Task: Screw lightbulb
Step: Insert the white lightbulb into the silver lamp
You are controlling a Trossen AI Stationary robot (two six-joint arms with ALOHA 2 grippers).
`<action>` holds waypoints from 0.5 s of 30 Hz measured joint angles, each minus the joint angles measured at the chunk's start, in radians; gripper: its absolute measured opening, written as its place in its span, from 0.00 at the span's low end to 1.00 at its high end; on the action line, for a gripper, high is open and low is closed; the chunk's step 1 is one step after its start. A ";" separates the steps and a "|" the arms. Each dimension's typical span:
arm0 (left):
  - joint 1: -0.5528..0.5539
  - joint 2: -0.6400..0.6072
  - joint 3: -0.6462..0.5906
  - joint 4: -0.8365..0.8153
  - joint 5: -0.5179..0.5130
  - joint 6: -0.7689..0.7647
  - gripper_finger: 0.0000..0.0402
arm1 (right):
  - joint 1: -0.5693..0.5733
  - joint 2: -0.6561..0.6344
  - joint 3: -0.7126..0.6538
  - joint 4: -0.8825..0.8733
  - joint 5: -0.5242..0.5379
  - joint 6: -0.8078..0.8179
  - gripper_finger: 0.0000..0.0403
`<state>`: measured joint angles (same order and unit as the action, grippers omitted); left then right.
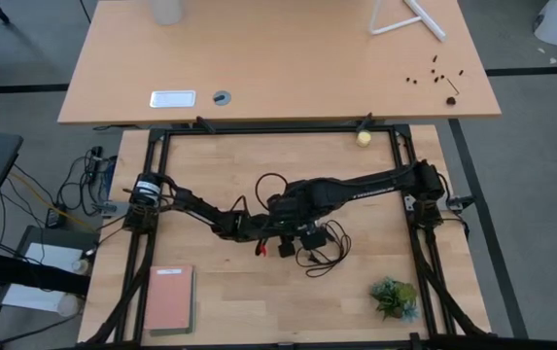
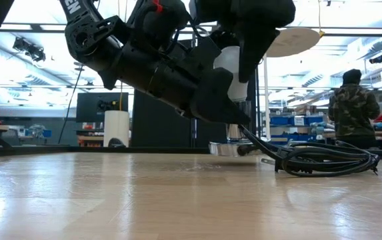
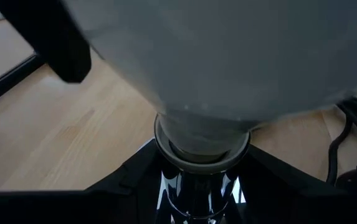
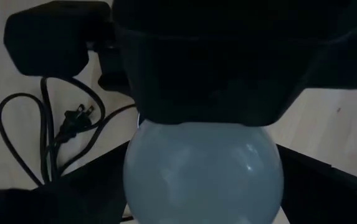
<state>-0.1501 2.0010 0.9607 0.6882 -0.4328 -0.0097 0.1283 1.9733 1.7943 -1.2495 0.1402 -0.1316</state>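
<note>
The white lightbulb [image 2: 228,67] stands upright at the table's middle, its narrow neck [image 3: 203,134] down in the pale collar [image 3: 200,155] of a shiny socket [image 2: 227,148]. The socket's round base rests on the wood. My left gripper [image 3: 198,199] slants in from the table's left and is shut on the socket below the collar. My right gripper [image 4: 203,186] comes down from above and is shut on the bulb's round glass [image 4: 203,171]. In the high view the two arms meet over this spot and hide bulb and socket. My left gripper pinches the socket's shiny body [image 3: 197,186] between its two fingers, just under the collar. It comes slanting down from the table's left. The socket stands upright with its base on the table. My right gripper has its two fingers on opposite sides of the bulb's round glass [image 4: 134,177]. The fingers [image 2: 249,57] point down from above. The bulb stays upright with its neck in the socket's collar.
The socket's black cord lies coiled beside it [image 2: 324,160], with its plug [image 4: 78,118] on the wood. A yellowish ball [image 1: 364,138] sits at the far edge, a pink book [image 1: 169,299] near left, a small plant [image 1: 395,297] near right. A person [image 2: 353,107] stands beyond the table.
</note>
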 joint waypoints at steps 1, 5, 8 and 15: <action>0.001 0.000 0.000 0.000 0.000 0.000 0.47 | -0.001 -0.001 0.000 0.000 0.000 0.001 0.86; 0.002 0.000 0.000 0.002 0.000 -0.001 0.47 | -0.001 -0.002 0.000 0.008 -0.009 0.004 0.86; 0.003 -0.001 0.000 -0.004 0.000 -0.001 0.47 | 0.000 0.001 -0.001 0.012 -0.006 0.005 0.86; 0.003 -0.002 0.000 -0.004 0.000 -0.002 0.47 | 0.000 0.002 -0.001 0.024 0.013 0.027 0.77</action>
<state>-0.1467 1.9989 0.9611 0.6842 -0.4328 -0.0116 0.1284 1.9751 1.7931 -1.2259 0.1529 -0.1043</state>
